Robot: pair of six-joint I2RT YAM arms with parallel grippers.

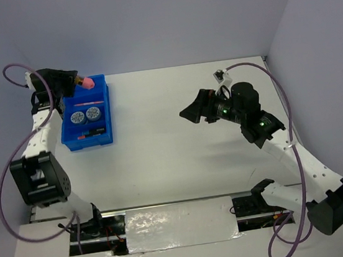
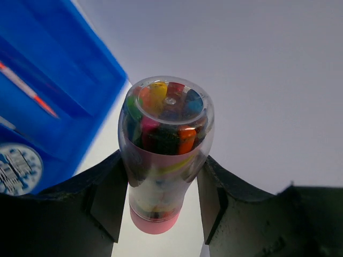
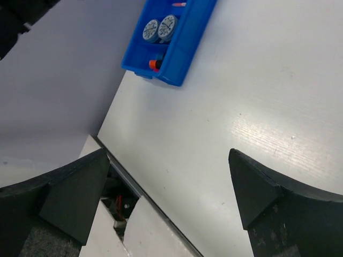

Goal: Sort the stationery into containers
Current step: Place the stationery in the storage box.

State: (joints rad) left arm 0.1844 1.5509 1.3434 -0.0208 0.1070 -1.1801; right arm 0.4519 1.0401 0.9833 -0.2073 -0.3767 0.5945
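**Figure. Stationery sorting, two-arm rig, top and wrist views.** The left end effector [image 1: 73, 83] [image 2: 161, 199] is closed on a clear plastic tube [image 2: 166, 134] with a pink cap [image 1: 88, 83], one finger pressed against each side of the tube's body. The clear plastic tube is packed with coloured sticks, visible through its rounded transparent end. It is held off the white surface [image 1: 180, 146] at the far edge of the blue rectangular plastic tray [image 1: 89, 143] [image 2: 59, 59] [image 3: 187, 47], near that tray's far right corner.

The tray lies near the far left corner of the surface and is divided into long compartments. Its middle compartment holds two round blue-and-white discs [image 1: 77, 118] [image 1: 94, 114] [image 3: 151, 29] [image 3: 168, 25] side by side; one disc also shows at the left edge of the left wrist view [image 2: 16, 166]. A thin orange-and-white stick [image 1: 87, 104] [image 2: 29, 93] lies in the compartment beyond them. A stubby dark marker with an orange cap [image 3: 156, 64] [image 1: 89, 136] lies in the nearest compartment.

The right end effector [image 1: 193, 111] [image 3: 166, 187] hovers above the right half of the surface, well apart from the tray. Its jaws stand wide with nothing between them.
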